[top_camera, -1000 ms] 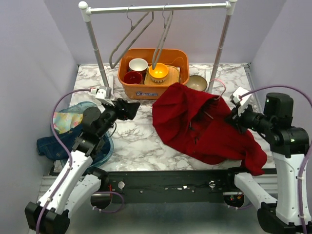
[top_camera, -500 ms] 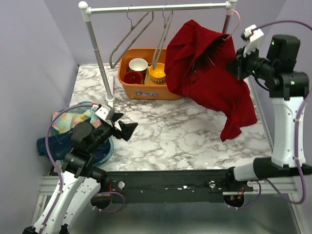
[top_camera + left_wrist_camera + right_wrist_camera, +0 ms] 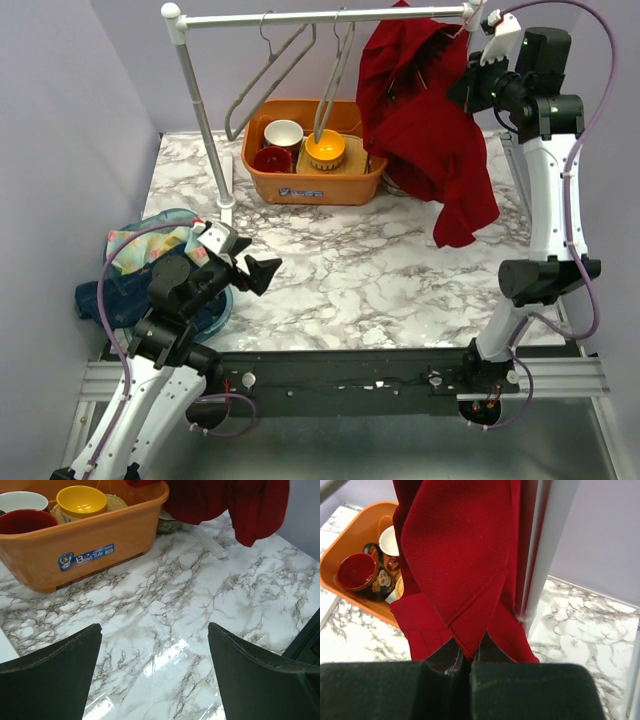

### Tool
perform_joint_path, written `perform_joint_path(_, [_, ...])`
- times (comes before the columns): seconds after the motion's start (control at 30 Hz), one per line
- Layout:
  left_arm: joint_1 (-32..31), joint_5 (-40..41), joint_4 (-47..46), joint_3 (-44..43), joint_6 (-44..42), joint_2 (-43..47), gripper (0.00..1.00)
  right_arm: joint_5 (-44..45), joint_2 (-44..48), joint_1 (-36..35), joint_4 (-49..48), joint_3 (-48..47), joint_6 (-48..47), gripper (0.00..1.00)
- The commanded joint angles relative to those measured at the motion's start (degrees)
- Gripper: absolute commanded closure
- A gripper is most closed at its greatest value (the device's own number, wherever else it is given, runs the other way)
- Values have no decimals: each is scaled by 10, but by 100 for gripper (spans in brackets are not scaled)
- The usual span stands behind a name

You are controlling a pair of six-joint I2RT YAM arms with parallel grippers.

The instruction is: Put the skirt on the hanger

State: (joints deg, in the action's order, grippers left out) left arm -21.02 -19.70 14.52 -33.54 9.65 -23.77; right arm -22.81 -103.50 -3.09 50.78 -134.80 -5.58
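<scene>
1. Top external view: right gripper (image 3: 468, 88) raised high beside the right end of the rack's rail (image 3: 320, 17), clenched on the red skirt (image 3: 415, 110).
2. Skirt hanging free from that grip, well above the marble table (image 3: 350, 270), its upper folds just beside the rack's right post (image 3: 545, 555), its lowest corner dangling to the right of the orange tub (image 3: 315, 188).
3. Right wrist view: jaws pressed together on a fold of the red cloth, no gap between them.
4. Two grey hangers (image 3: 285, 65) hooked on the rail to the left of the skirt, both bare.
5. Left gripper (image 3: 265, 272) well above the near-left part of the table, jaws spread wide, only marble between them in the left wrist view.
6. Inside the tub: yellow bowl (image 3: 325, 150), white cup (image 3: 283, 133), red cup (image 3: 271, 158).
7. Heap of clothes (image 3: 130, 270) at the table's left edge, behind the left arm.
</scene>
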Motion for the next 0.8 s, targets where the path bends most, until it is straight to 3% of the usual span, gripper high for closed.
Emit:
perform_joint_path(0.0, [0, 8, -12, 4, -9, 0, 3, 44, -41, -19, -89, -34, 38, 99])
perform_joint_path(0.17, [1, 8, -20, 6, -9, -1, 3, 54, -43, -23, -95, 0, 33, 99])
perform_joint_path(0.3, [1, 7, -22, 7, -9, -5, 3, 51, -11, -23, -111, 82, 16, 99])
perform_joint_path(0.77, [1, 52, -9, 7, 3, -7, 2, 36, 152, -23, -133, 232, -36, 40])
